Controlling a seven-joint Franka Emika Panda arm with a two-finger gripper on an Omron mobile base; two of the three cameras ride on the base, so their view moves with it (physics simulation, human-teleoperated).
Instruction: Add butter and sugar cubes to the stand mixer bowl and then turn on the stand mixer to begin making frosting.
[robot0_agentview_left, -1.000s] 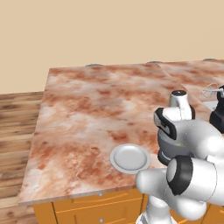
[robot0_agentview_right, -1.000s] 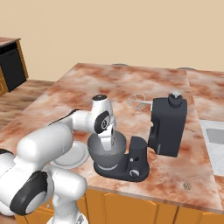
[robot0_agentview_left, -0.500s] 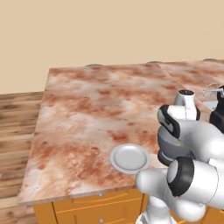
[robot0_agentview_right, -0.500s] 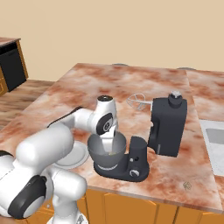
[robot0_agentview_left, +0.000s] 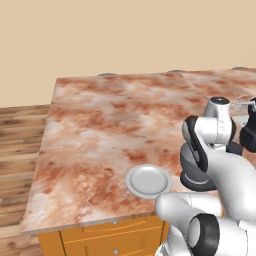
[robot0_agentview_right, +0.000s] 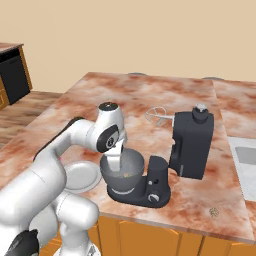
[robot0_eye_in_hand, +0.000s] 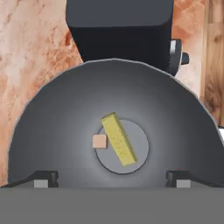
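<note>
The hand view looks straight down into the grey stand mixer bowl (robot0_eye_in_hand: 52, 127). On its flat bottom lie the pale-yellow butter (robot0_eye_in_hand: 118, 139) and, close to its side, a small tan sugar cube (robot0_eye_in_hand: 99, 141). My gripper (robot0_eye_in_hand: 111, 178) is open above the bowl's near rim, its fingertips (robot0_eye_in_hand: 43, 177) wide apart and holding nothing. In the right base view the gripper (robot0_agentview_right: 118, 162) hangs just over the bowl (robot0_agentview_right: 131, 167), which sits on the black stand mixer (robot0_agentview_right: 191, 145). The mixer's head is tilted back, its whisk (robot0_agentview_right: 159, 116) raised. A small round knob (robot0_eye_in_hand: 179, 54) juts from the mixer's side.
A flat silver-grey plate (robot0_agentview_right: 82, 175) lies on the marble counter (robot0_agentview_left: 100, 125) left of the bowl, near the front edge; it also shows as the plate (robot0_agentview_left: 148, 180) in the left base view. A sink (robot0_agentview_right: 246, 156) sits at the far right.
My wrist has shifted slightly to the side above the bowl and risen a little. Bowl, mixer and plate have stayed put.
</note>
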